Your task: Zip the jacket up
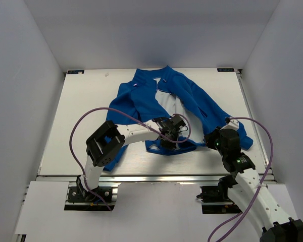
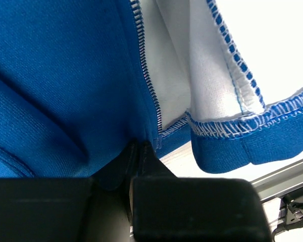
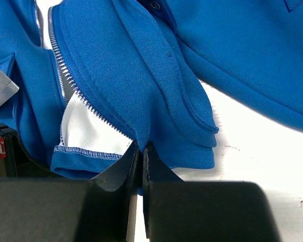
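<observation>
White worktop (image 1: pixel 86 96) is bearing the unzipped jacket (image 1: pixel 141 101); left gripper (image 2: pixel 139 151) and right gripper (image 3: pixel 140 151) are pinching its near-edge hem.

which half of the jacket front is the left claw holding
The jacket half on the robot's left: the left claw is shut on its bottom corner by the zipper teeth. The right claw pinches the other half.
</observation>
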{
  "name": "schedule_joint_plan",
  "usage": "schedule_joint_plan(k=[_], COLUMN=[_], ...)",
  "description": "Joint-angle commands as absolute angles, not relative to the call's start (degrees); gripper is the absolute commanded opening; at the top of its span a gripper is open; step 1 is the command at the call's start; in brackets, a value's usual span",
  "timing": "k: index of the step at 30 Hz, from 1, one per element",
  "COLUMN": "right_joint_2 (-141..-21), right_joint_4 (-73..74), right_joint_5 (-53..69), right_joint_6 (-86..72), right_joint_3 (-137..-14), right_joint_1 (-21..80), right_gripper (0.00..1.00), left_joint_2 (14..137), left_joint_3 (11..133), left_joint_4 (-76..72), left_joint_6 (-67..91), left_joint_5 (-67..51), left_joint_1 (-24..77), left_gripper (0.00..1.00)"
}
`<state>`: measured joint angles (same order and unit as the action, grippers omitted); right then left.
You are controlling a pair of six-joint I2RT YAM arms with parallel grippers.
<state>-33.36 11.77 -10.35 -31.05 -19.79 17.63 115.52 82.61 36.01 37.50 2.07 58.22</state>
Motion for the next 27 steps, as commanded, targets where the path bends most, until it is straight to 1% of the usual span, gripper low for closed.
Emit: schedule_joint_plan(k=[1, 6, 12, 16, 21, 23, 27], right_joint_2=[-32.9, -32.8, -33.7, -35.4, -39.3, -41.1, -43.2], right_joint_4=[9.3, 8.3, 5.2, 0.8, -6.6, -9.6, -16.9], right_joint_5=[-10.9, -8.8, -2.8, 6.2, 14.4, 18.3, 26.5], right_joint_6=[-30.4, -29.5, -27.0, -25.2, -23.5, -22.8, -22.2], right_joint_3=[-19.9, -20.1, -22.3, -24.4, -27.1, -28.3, -29.7], right_joint_1=[17.4, 17.4, 17.5, 17.5, 17.5, 17.5, 17.8], right_gripper=[0.0, 0.0, 0.0, 0.0, 0.0, 0.0, 0.0], left_joint_2=[114.5, 111.6, 102.2, 94.1, 84.1, 81.8, 76.9], left_joint_3=[84.4, 82.4, 77.6, 72.0, 65.2, 62.6, 58.8], left_joint_4=[37.0, 35.2, 29.7, 23.3, 14.7, 12.9, 4.3], left_joint_6=[37.4, 37.6, 38.6, 38.1, 36.6, 36.4, 36.9], left_joint_5=[3.4, 4.7, 10.2, 11.0, 10.5, 10.8, 11.7], left_joint_1=[58.5, 58.5, 58.4, 57.0, 54.6, 53.7, 52.6], left_gripper=[0.0, 0.0, 0.0, 0.0, 0.0, 0.0, 0.0])
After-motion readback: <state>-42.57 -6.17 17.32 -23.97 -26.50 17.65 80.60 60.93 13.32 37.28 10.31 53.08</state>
